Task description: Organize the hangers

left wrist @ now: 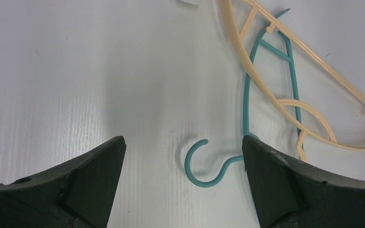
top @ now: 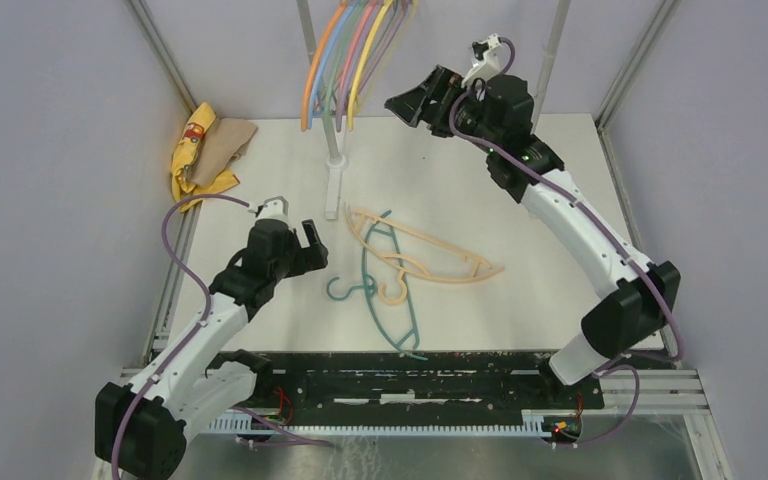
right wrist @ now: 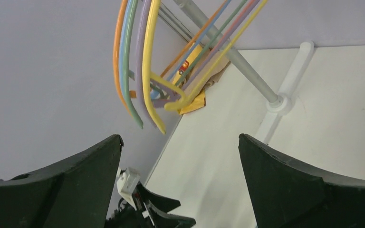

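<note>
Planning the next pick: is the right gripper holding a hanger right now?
No: the right gripper is open and empty, with the hangers hanging ahead of it.

left arm [top: 195,335] folded low, elbow back, wrist angled downward, left jaws spread wide and empty, right arm [top: 580,225] stretched up and far forward, wrist lifted high, right jaws wide apart, holding nothing

A peach hanger [top: 430,239] and a teal hanger [top: 372,300] are lying crossed on the counter [top: 440,170]; the left end effector [top: 312,242] is hovering beside the teal hook; the right end effector [top: 412,100] is pointing toward coloured hangers [top: 352,60] hanging beside the rack pole [top: 334,150].
</note>
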Robot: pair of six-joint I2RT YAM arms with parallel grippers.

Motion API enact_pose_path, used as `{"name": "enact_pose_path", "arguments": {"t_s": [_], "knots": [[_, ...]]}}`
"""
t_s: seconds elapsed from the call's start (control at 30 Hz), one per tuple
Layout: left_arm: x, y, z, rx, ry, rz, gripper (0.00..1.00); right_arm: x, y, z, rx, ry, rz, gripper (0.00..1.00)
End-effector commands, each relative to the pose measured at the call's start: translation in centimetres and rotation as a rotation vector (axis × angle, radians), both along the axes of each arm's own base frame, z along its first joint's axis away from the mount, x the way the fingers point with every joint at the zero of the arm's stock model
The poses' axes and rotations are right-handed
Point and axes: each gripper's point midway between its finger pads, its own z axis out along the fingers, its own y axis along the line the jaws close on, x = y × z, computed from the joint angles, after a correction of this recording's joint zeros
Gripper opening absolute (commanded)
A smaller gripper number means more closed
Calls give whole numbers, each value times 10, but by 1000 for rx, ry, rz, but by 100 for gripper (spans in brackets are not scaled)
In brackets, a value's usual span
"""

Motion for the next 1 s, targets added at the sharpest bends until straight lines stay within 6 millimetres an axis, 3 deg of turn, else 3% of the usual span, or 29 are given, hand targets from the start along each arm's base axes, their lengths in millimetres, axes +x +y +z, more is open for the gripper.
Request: {"name": "enact_pose_path", "arguments": {"t_s": [0.0, 0.13, 0.3, 0.47, 0.57, 0.7, 0.97], "knots": [[12, -2, 15, -29, -46, 26, 99, -31, -12, -27, -156, -23, 17, 100], [14, -4, 11, -33, -35, 22, 99, -71, -12, -111, -418, 68, 71, 97], [16, -7, 6, -33, -21, 18, 99, -119, -18, -199, -639, 171, 150, 86], [16, -6, 6, -28, -22, 14, 99, -155, -28, -264, -765, 283, 287, 59], [15, -6, 4, -26, -18, 14, 99, -164, -44, -289, -826, 327, 277, 58], [12, -6, 0, -42, -25, 14, 99, -164, -61, -307, -910, 337, 247, 59], [12, -10, -3, -54, -19, 0, 99, -166, -75, -354, -1036, 402, 263, 64]]}}
